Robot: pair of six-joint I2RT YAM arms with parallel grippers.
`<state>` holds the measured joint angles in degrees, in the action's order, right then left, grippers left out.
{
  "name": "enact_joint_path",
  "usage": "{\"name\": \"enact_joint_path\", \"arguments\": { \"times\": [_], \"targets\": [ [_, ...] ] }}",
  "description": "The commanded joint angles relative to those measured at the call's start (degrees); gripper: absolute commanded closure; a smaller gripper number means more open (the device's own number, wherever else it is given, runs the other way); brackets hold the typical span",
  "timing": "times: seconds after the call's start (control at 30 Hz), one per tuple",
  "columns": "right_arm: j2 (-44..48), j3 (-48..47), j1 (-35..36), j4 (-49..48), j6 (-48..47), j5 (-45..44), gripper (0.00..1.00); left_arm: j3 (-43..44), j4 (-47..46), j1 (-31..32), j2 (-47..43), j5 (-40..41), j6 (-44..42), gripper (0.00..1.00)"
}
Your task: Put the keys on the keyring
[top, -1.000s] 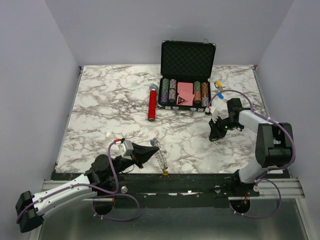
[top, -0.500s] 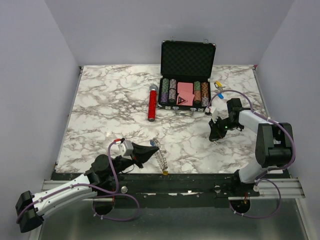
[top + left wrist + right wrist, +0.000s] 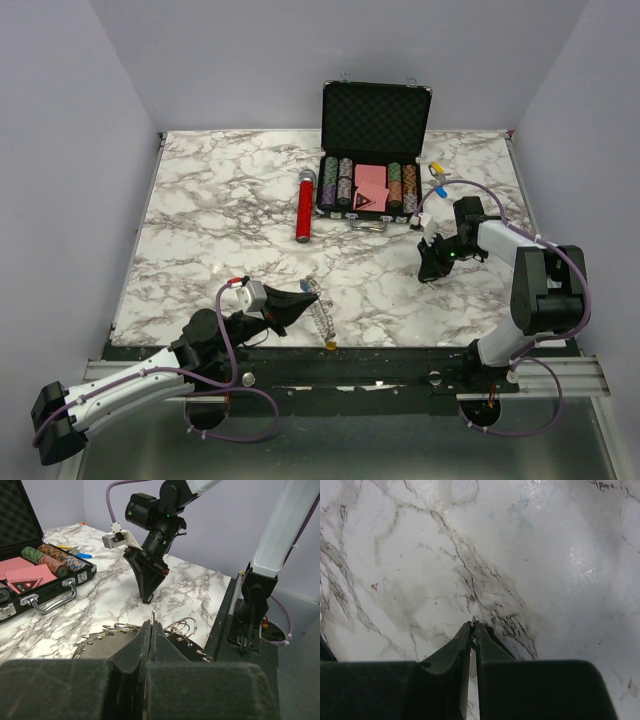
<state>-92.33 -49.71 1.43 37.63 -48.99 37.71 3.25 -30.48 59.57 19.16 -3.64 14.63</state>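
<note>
Stillness is the main news: over the last second neither arm has moved to speak of. At the six o'clock edge of the white marble-patterned table the left gripper stays clenched on the thin wire of the large metal keyring, whose small silver rings fan out just beyond its fingers. Toward four o'clock the right gripper hangs tip-down close over the table. Its fingers are pinched nearly together on a sliver of bright metal, most likely a small silver metal key, though it is too small to be sure. Key and ring sit well apart, so I judge the threading has not begun. The right arm has yet to carry its catch toward eight o'clock.
</note>
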Motion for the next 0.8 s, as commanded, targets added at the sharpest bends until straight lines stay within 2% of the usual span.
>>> {"name": "enact_joint_path", "arguments": {
  "times": [0.0, 0.17, 0.53, 0.77],
  "targets": [
    [0.75, -0.91, 0.15, 1.4, 0.21, -1.15, 0.84, -2.98, -1.42, -0.33, -0.79, 0.83, 0.57, 1.0],
    [0.84, -0.91, 0.15, 1.4, 0.21, -1.15, 0.85, -2.98, -1.34, -0.42, -0.88, 0.74, 0.57, 1.0],
    [0.93, -1.44, 0.15, 3.15, -0.75, 0.34, 0.99, -3.07, -1.07, -0.33, -1.23, 0.83, 0.75, 1.0],
    [2.16, -1.26, 0.24, 3.33, -1.37, 1.83, 0.99, -3.07, -0.72, -0.33, -1.75, 0.91, 0.84, 1.0]
  ]
}}
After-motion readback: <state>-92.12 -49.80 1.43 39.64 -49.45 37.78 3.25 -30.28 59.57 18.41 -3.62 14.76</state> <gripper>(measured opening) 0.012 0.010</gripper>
